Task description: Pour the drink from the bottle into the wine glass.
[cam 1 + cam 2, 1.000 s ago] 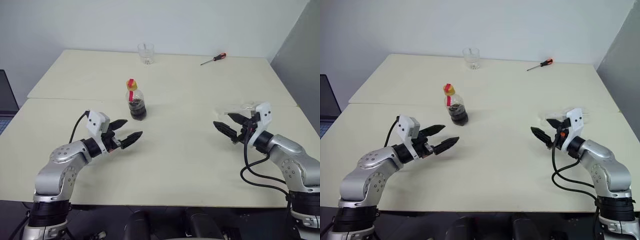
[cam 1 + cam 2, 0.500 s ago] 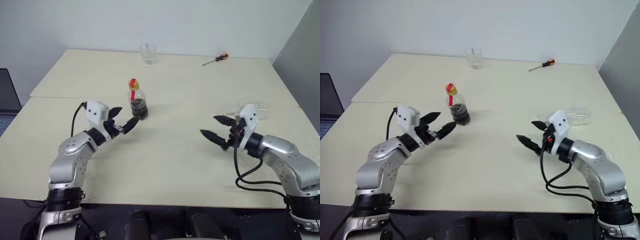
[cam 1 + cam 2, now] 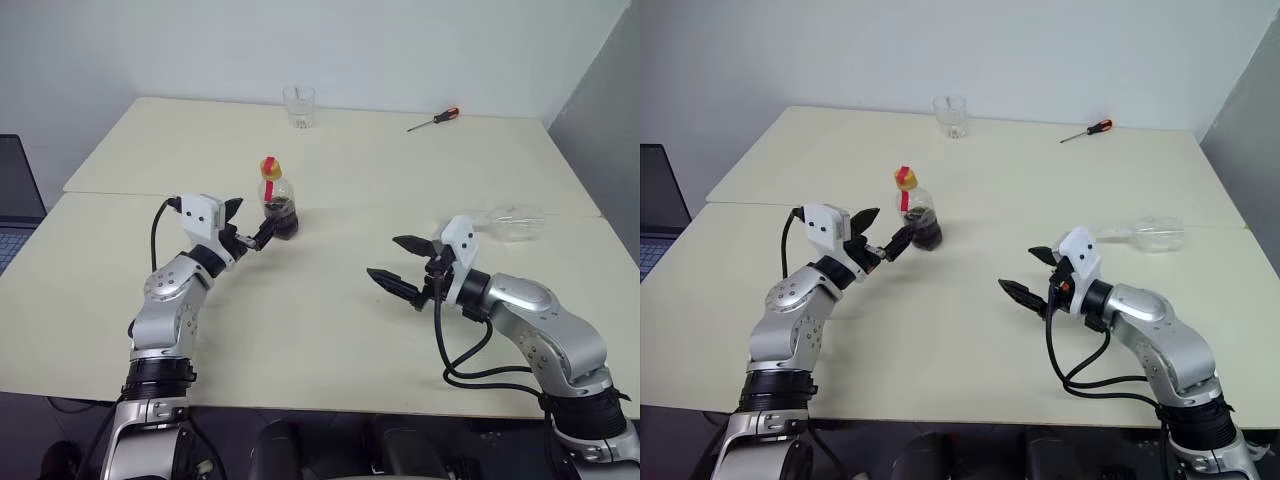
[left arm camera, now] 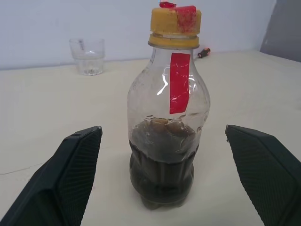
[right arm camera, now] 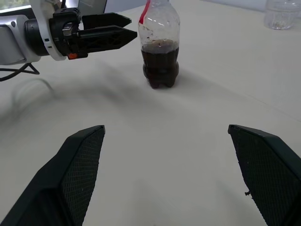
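Observation:
The bottle (image 3: 275,204) stands upright left of the table's middle, with a yellow cap, a red strip and the dark drink (image 4: 162,165) in its lower part. My left gripper (image 3: 252,221) is open just in front of it, its fingers (image 4: 70,179) apart on either side and not touching. My right gripper (image 3: 386,258) is open over the table right of centre, pointing toward the bottle from a distance. The wine glass (image 3: 512,221) lies on its side near the right edge, behind my right arm.
A short clear tumbler (image 3: 298,105) stands at the far edge. A red-handled screwdriver (image 3: 433,119) lies at the far right. A seam (image 3: 110,194) runs across the table behind the bottle. A laptop (image 3: 15,200) sits off the table's left side.
My left gripper has pushed forward up to the bottle. My right gripper has swung left toward the table's middle, away from the wine glass. Both stayed open.

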`<act>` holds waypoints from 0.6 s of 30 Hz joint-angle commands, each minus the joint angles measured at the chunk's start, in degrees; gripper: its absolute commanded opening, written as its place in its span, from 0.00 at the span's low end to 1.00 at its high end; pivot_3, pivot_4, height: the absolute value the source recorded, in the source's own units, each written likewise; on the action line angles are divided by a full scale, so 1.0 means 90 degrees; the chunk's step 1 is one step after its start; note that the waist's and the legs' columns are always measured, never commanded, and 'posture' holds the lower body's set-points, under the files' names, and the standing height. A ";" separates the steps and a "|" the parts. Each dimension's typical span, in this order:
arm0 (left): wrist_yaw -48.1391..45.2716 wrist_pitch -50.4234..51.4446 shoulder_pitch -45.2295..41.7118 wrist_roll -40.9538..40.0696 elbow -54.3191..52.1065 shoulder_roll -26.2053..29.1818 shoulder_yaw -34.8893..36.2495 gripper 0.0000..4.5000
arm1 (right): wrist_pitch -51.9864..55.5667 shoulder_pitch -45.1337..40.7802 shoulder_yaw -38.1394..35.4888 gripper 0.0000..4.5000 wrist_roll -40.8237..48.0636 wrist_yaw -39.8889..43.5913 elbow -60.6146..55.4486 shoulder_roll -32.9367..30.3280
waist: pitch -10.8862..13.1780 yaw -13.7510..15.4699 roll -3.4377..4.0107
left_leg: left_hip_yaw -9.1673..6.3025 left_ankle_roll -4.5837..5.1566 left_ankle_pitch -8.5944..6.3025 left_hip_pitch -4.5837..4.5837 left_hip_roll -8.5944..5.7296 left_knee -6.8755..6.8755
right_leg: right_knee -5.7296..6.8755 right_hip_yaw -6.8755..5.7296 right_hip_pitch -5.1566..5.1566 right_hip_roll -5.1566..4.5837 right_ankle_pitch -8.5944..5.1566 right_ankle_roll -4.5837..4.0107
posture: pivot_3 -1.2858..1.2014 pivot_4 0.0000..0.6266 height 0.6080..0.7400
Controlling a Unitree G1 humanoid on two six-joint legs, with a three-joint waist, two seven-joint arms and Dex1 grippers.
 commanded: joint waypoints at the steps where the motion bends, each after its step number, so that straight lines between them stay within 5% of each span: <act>1: -0.0064 -0.0147 -0.0088 0.0059 0.0006 -0.0002 -0.0026 1.00 | -0.0111 -0.0046 -0.0055 1.00 -0.0027 -0.0002 -0.0223 0.0000 | 0.0000 0.0000 0.0000 | 0.0000 0.0000 0.0000 0.0000 0.0000 0.0000 | 0.0000 0.0000 0.0000 0.0000 0.0000 0.0000 | 0.52 0.24 1.00; 18: -0.0060 -0.0935 -0.1132 0.0449 0.1778 -0.0256 -0.0161 1.00 | -0.0085 -0.0018 -0.0084 1.00 -0.0064 -0.0137 -0.0238 0.0064 | 0.0000 0.0008 0.0000 | -0.0010 -0.0001 0.0001 -0.0006 0.0004 0.0000 | -0.0002 -0.0091 0.0019 0.0000 0.0000 -0.0006 | 0.52 0.24 1.00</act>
